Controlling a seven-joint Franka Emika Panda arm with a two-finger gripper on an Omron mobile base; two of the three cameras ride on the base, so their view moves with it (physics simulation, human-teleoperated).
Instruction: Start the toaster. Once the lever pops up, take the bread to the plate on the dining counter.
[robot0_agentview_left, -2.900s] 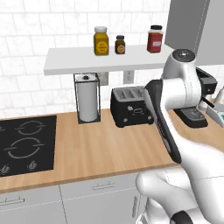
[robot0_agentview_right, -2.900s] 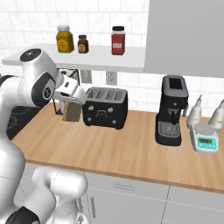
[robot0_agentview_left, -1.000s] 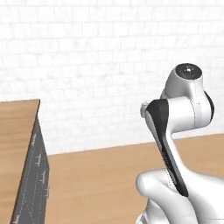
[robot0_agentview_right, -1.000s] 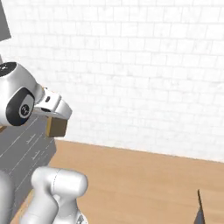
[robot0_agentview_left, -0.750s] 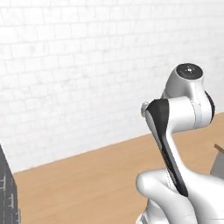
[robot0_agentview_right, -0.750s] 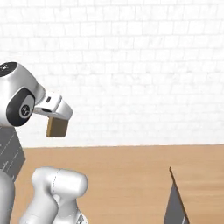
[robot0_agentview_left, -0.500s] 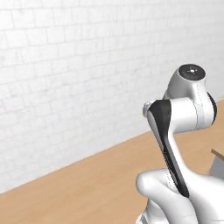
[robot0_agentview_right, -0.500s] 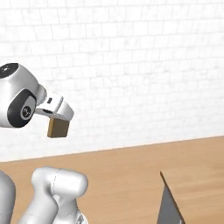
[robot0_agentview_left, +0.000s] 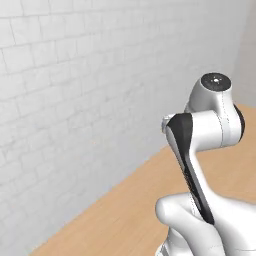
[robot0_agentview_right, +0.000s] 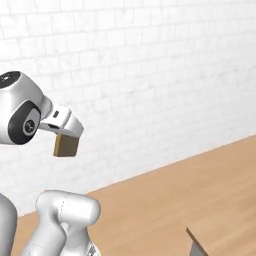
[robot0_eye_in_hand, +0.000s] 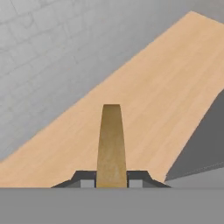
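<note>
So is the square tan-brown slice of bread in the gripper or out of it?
In: the slice stands edge-on between the gripper fingertips, hanging clear above the floor.

one bread slice (robot0_eye_in_hand: 111, 144), one brick wall (robot0_agentview_right: 150, 75)

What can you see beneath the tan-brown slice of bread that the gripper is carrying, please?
Below the tan-brown slice of bread, clamped edge-on in the gripper, lies light wooden floor meeting a white brick wall. The slice hides the floor strip directly under it.
</note>
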